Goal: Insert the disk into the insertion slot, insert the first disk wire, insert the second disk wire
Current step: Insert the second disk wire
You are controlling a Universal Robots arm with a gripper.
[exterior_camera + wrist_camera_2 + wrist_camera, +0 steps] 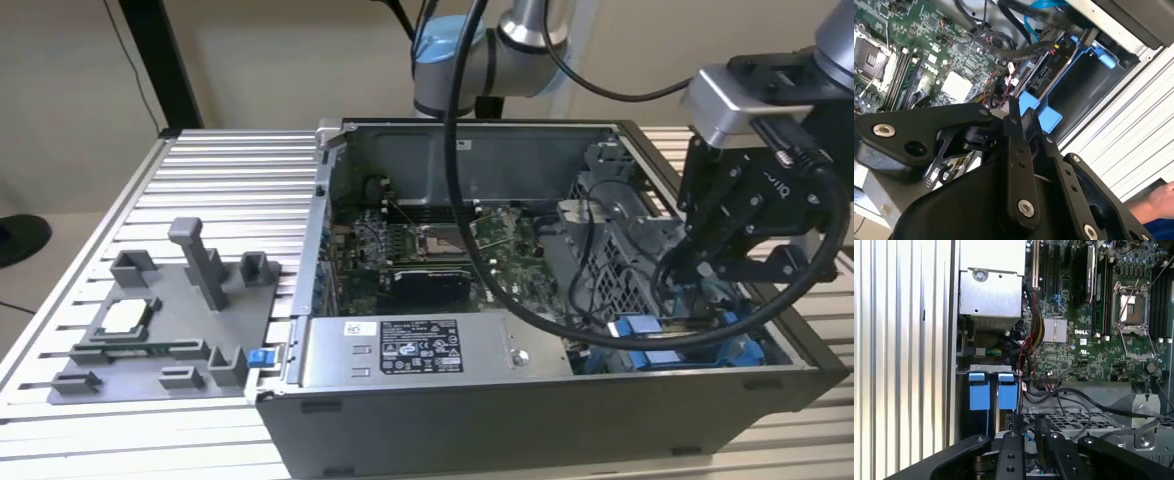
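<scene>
Seemingly, claw [690, 272] hangs cramped between perforated cage [607, 272] and edge of case [534, 425].

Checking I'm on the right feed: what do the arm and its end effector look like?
The arm is silver-grey tubing with a light blue joint cap. The end effector is black, built of jointed bars with silver screws, under a grey wrist block. A thick black cable loops down to it.

Single arm [454, 60] rises at the back and crosses to the exterior view's right, wrist [747, 95] turned downward, black end effector [701, 262] hanging near-vertical with its tip lowest, its black linkages [1019, 165] folded in in the second wrist view.
</scene>
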